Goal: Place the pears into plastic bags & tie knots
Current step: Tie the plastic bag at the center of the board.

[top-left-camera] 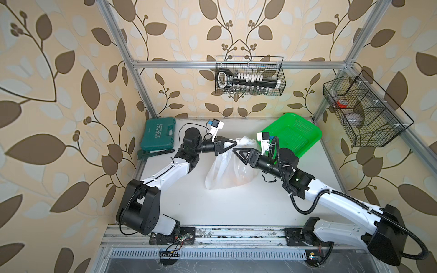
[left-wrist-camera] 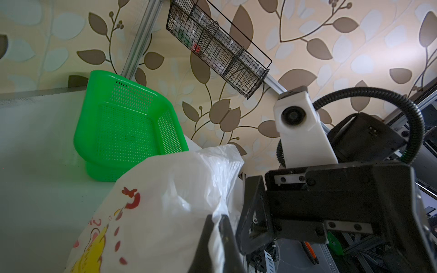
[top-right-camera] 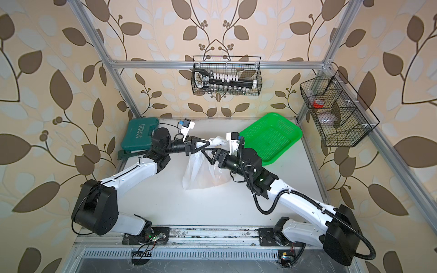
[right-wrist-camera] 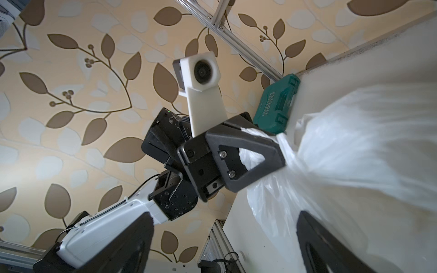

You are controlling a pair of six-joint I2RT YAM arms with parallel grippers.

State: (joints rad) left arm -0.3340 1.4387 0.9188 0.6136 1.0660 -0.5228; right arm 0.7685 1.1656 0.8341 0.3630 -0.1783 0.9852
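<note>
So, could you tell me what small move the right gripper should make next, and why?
Probably close the right gripper on the loose plastic beside the left gripper. The left gripper is shut on the bunched top of the plastic bag, while the right one stands open just beside it, holding nothing; a knot likely needs a second grip.

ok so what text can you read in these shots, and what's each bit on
"EXPLOIT": on the lid of the green tool case, in both top views and the right wrist view.
Red marks printed on the plastic bag: not readable as words.
Labels on the black tool in the wire basket: too small to read.
</note>
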